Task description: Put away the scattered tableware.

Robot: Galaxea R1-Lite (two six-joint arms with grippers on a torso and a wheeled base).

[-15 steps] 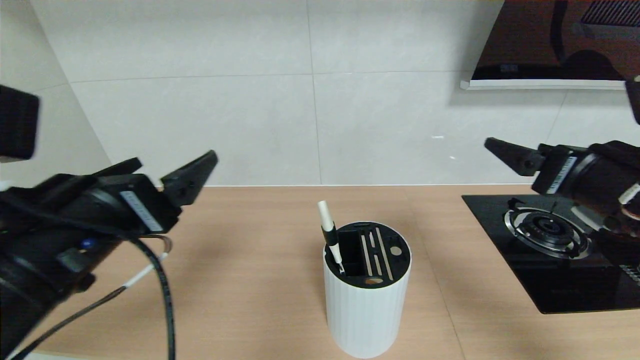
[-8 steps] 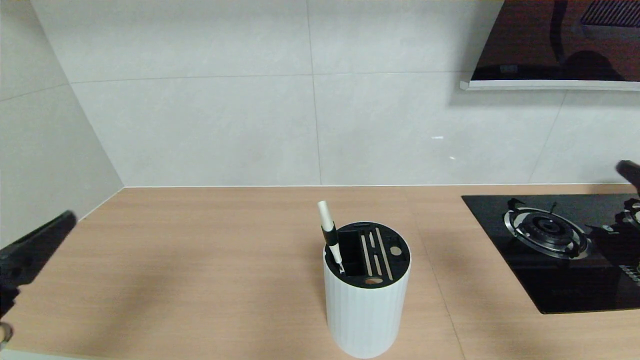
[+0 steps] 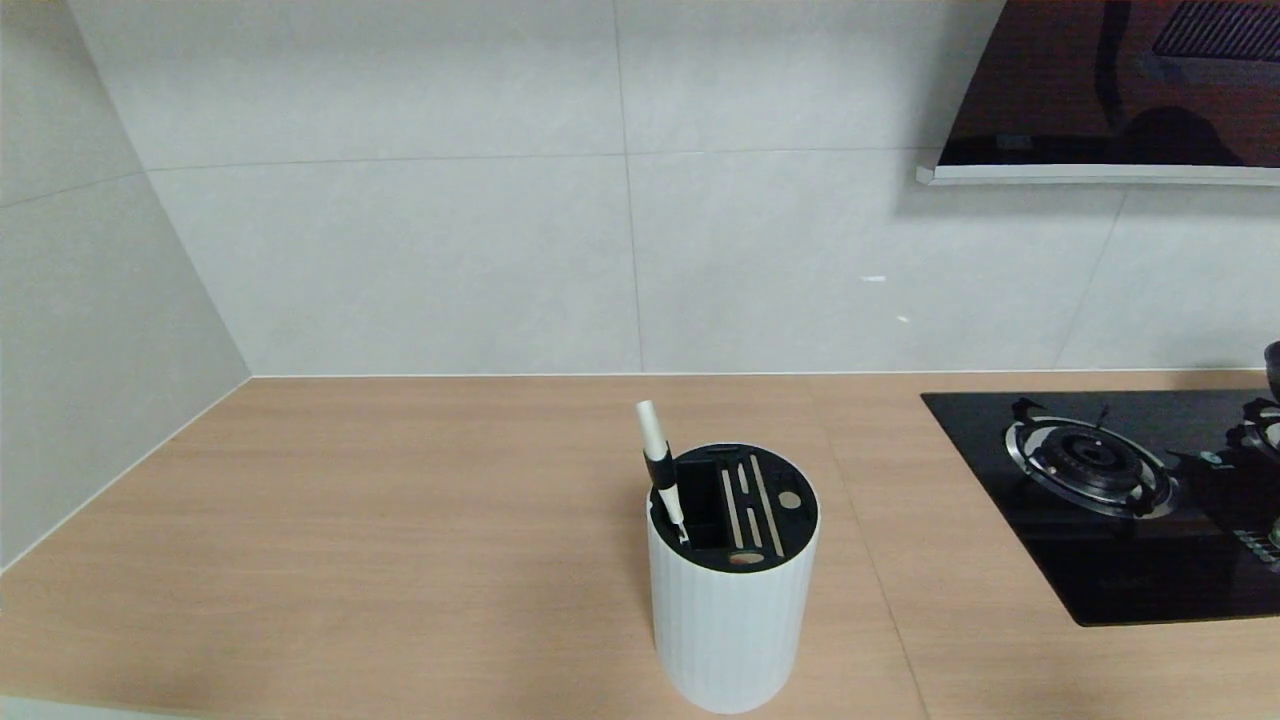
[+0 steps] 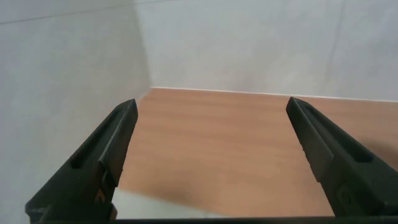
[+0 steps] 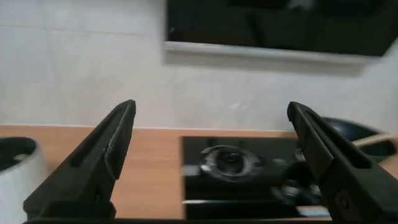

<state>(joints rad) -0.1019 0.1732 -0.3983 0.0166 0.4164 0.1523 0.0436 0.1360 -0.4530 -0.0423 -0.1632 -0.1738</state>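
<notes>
One last check: scan the wooden countertop (image 3: 400, 520) for strays; leave the white-handled utensil (image 3: 655, 450) at 9 o'clock in the ribbed holder (image 3: 735, 610); park left gripper (image 4: 211, 109) and right gripper (image 5: 211, 109), both splayed and empty, clear of the gas stove (image 3: 1120, 560) at 3 o'clock.

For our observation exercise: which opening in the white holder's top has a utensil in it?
The leftmost opening of the holder, where the white-handled utensil leans; the narrow slots and round holes to its right are empty.
</notes>
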